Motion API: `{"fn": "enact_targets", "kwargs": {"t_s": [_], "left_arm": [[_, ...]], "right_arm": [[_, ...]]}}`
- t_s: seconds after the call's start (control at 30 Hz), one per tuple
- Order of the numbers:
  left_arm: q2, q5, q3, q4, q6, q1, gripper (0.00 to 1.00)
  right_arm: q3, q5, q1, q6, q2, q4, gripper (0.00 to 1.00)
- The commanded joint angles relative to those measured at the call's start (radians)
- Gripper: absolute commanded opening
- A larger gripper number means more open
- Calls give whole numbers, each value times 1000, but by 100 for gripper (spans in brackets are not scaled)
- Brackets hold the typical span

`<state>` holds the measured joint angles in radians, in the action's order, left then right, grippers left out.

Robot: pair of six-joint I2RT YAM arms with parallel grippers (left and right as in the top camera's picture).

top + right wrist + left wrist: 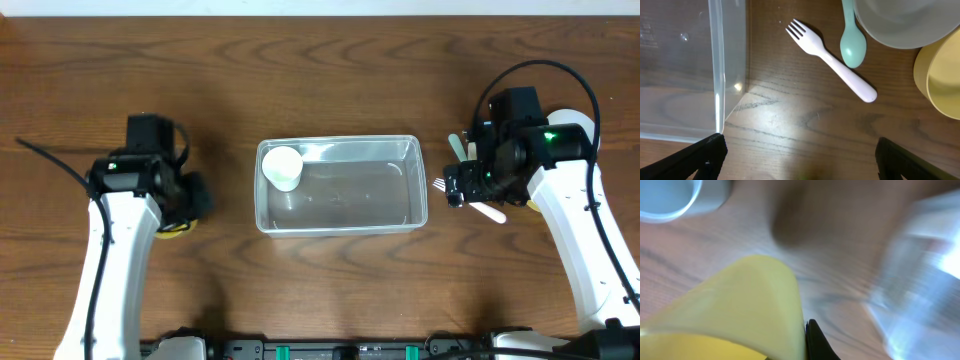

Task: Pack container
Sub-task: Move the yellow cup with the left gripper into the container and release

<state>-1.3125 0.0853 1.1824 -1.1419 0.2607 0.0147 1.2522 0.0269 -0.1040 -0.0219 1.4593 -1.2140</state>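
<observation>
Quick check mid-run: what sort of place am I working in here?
Probably a staged test bench rather than a real kitchen: a wood-grain table, a clear container, and a plastic fork and spoon laid beside it.

Cup (283, 167) in container (340, 228); fork (832, 62) right of it

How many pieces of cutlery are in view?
2. A white fork lies on the table right of the container, tines toward it; a mint-green spoon lies beside it, next to a pale bowl. The right arm may hide others overhead.
</observation>
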Motion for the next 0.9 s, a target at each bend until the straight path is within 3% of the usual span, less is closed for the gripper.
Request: {"fn": "enact_targets", "kwargs": {"t_s": [0.0,0.13,0.33,0.87], "left_arm": [[18,36,164,-60,-76,136,6],[-11,34,281,-84,-92,297,6],[-113,35,289,-95,-92,446,6],[-443,35,238,7,-122,509,6]], "right_arm": [[13,-4,0,4,-2,-1,96],[13,-4,0,4,-2,-1,96],[13,-4,0,4,-2,-2,96],[13,-4,0,4,-2,-2,96]]}}
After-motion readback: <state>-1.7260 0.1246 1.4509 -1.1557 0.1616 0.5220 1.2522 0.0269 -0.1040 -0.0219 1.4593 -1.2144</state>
